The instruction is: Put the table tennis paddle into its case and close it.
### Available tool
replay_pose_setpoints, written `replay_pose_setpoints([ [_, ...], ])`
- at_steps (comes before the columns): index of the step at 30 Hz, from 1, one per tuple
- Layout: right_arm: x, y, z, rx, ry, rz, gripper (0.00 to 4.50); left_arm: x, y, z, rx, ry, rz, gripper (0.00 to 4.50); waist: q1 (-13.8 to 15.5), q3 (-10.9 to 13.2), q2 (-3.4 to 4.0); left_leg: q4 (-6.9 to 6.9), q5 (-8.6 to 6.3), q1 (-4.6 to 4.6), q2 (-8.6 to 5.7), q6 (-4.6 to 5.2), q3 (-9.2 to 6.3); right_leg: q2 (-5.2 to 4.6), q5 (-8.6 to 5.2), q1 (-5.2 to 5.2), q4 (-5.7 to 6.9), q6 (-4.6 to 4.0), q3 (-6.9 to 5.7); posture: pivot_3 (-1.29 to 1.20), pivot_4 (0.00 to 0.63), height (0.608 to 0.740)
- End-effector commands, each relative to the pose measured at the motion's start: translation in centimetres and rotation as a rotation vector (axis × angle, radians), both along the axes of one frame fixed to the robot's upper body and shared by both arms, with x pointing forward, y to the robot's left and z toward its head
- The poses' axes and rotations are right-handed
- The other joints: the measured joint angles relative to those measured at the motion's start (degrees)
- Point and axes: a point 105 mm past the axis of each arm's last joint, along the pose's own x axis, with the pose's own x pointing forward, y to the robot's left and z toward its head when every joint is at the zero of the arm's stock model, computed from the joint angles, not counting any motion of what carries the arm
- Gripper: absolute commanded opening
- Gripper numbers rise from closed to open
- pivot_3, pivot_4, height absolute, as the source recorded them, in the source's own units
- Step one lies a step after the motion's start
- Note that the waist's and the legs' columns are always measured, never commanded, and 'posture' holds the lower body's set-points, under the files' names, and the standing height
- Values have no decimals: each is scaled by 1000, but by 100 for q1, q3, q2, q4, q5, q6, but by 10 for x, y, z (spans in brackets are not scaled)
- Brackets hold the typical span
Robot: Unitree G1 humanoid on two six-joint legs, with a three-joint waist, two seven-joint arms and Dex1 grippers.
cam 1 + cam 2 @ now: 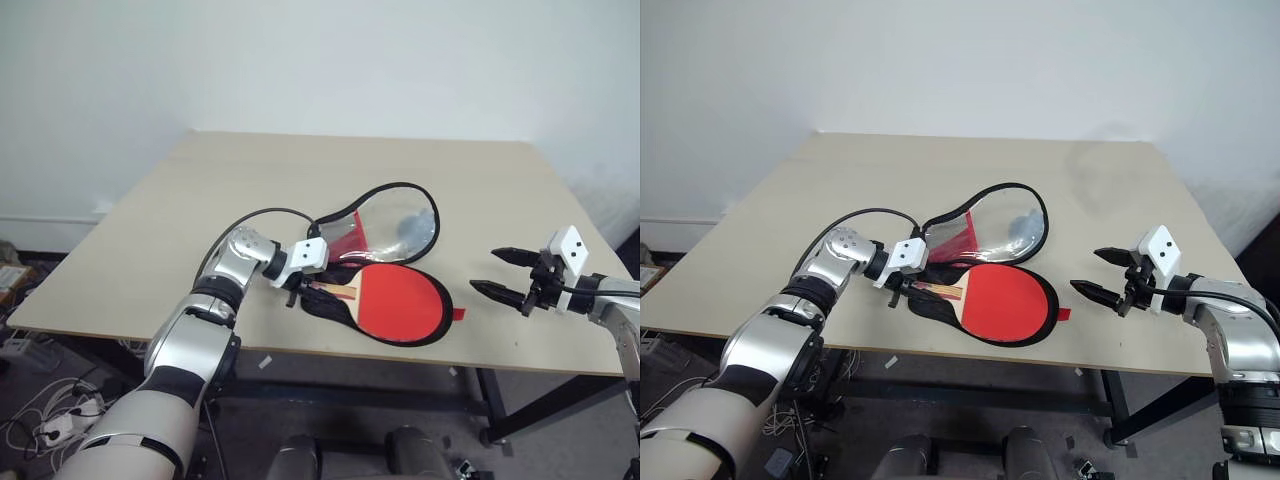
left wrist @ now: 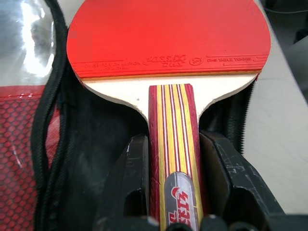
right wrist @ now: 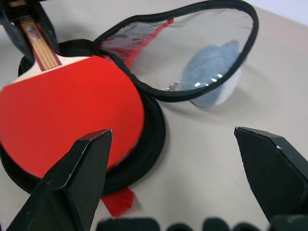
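Matt red rubber paddle (image 1: 400, 302) with striped wooden handle; glossy clear-plastic, black-fabric case (image 1: 398, 222).

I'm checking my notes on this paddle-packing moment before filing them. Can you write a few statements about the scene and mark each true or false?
1. The left gripper is closed on the handle of the table tennis paddle. True.
2. The case is zipped shut. False: its clear flap stands open, lifted away from the black half.
3. The paddle's red blade lies on the black half of the case. True.
4. The right gripper holds the clear flap. False: it is open and holds nothing, off to the paddle's right.
5. The paddle lies at the table's far edge. False: it is near the front edge.
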Motion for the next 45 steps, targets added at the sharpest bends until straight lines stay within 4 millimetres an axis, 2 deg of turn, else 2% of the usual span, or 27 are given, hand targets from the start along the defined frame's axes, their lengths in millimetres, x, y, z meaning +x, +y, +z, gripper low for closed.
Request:
replay_pose_setpoints([
  [1, -1, 2, 18, 1, -64, 7, 4407, 12, -7, 23, -24, -80, -2, 1108, 5, 0, 0, 0, 0, -1, 0, 0, 0, 0, 0, -1, 0, 0, 1, 0, 0, 740],
  [32, -6, 5, 13, 4, -59, -10, 4407, 12, -23, 20, -36, -106, -20, 1108, 20, 4, -6, 2, 0, -2, 0, 0, 1, -1, 0, 2, -2, 2, 0, 0, 0, 740],
  [34, -6, 5, 12, 4, -59, -11, 4407, 12, -22, 19, -24, -103, -15, 1810, 20, 4, -6, 2, 0, -2, 0, 0, 1, -1, 0, 2, -2, 2, 0, 0, 0, 740],
  [36, -6, 5, 12, 4, -59, -12, 4407, 13, -22, 20, -22, -112, -9, 2110, 21, 4, -6, 2, 0, -2, 0, 0, 1, -1, 0, 2, -2, 2, 0, 0, 0, 740],
  [41, -5, 6, 12, 6, -59, -11, 4407, 18, -23, 22, -30, -124, 27, 3466, 20, 4, -6, 2, -1, -2, 0, 0, 2, -1, 0, 3, -2, 2, 0, 0, 0, 740],
  [45, -3, 8, 13, 9, -62, -6, 4407, 25, -26, 34, -92, -139, 79, 3466, 20, 4, -6, 2, -1, -2, 0, 0, 1, -1, 0, 3, -2, 2, 0, 0, 0, 740],
])
